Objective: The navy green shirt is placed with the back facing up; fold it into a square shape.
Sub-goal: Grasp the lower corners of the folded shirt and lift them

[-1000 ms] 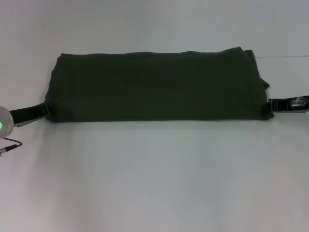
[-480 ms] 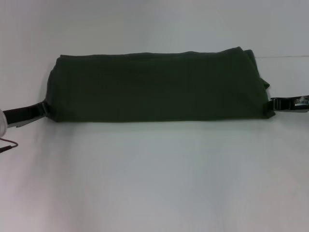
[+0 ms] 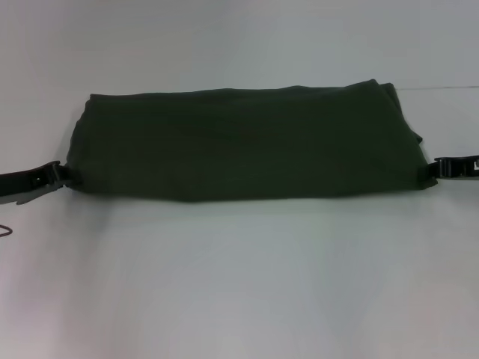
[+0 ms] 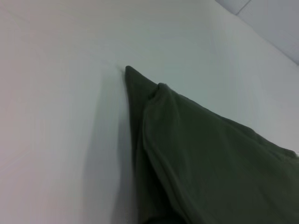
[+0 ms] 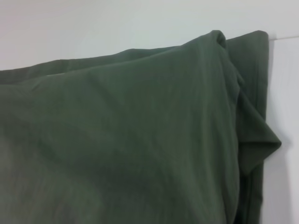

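- The navy green shirt (image 3: pixel 243 142) lies across the white table (image 3: pixel 239 277) as a long band, plain side up.
- The head view shows the left gripper (image 3: pixel 61 176) and right gripper (image 3: pixel 432 168) at its near corners; both pinch the cloth.
- The wrist views show only layered folds (image 5: pixel 247 135).

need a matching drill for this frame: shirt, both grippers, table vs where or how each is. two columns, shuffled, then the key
Column 1:
1. navy green shirt
2. left gripper
3. right gripper
4. table

Column 2:
A. at the shirt's near right corner
B. white surface under everything
C. folded into a long band across the table
D. at the shirt's near left corner

Pairs: 1-C, 2-D, 3-A, 4-B
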### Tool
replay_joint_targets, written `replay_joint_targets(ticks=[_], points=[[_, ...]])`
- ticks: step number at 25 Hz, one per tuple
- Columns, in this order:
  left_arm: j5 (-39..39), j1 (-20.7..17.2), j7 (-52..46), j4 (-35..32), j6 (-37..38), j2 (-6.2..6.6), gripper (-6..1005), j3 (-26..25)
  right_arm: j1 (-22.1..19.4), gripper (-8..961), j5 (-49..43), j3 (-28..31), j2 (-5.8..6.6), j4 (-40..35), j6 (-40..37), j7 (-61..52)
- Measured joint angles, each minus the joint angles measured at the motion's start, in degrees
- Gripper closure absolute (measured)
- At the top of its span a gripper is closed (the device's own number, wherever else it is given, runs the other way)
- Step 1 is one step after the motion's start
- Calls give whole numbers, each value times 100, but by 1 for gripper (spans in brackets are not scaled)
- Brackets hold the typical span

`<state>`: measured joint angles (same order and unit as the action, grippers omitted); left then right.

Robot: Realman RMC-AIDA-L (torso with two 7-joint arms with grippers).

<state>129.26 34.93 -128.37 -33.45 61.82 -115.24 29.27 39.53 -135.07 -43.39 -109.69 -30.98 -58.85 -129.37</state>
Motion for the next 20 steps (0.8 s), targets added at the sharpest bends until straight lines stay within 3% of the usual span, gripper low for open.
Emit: replay_joint_targets(ticks=[20], points=[[1511, 198, -746, -561, 2029, 288, 986, -414, -614, 929, -4, 290, 24, -611, -1436, -36]])
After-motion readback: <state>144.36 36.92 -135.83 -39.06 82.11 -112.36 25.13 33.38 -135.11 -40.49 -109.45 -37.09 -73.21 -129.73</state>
